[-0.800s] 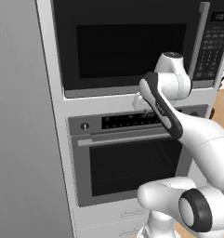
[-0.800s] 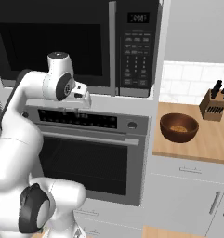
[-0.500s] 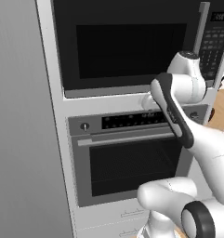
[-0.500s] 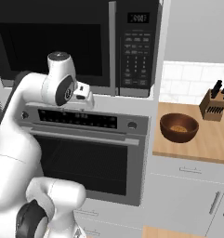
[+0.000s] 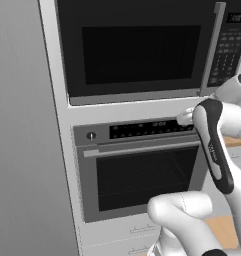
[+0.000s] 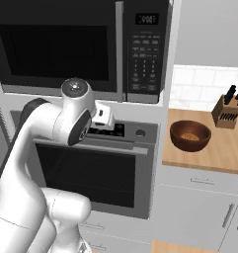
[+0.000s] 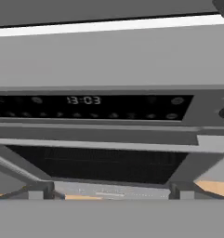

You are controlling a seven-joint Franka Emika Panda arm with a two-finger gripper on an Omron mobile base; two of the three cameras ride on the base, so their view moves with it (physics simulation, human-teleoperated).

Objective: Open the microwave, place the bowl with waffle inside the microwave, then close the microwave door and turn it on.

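Observation:
The black microwave is built in above the steel oven, and its door is shut. The door's tall grey handle stands beside the keypad. My gripper hovers below the microwave, close in front of the oven's control panel, left of and lower than the handle. Its two fingertips stand wide apart in the hand view, open with nothing between them. The reddish-brown bowl, with a light waffle piece inside, sits on the wooden counter to the right.
The steel oven with its horizontal handle bar sits under the microwave. A knife block stands at the back of the counter. A tall grey cabinet side fills the left. Drawers lie under the counter.
The hand has moved right and a little lower, ending in front of the oven's control panel. The elbow has swung toward the right in the left base view. Microwave and bowl are unmoved.

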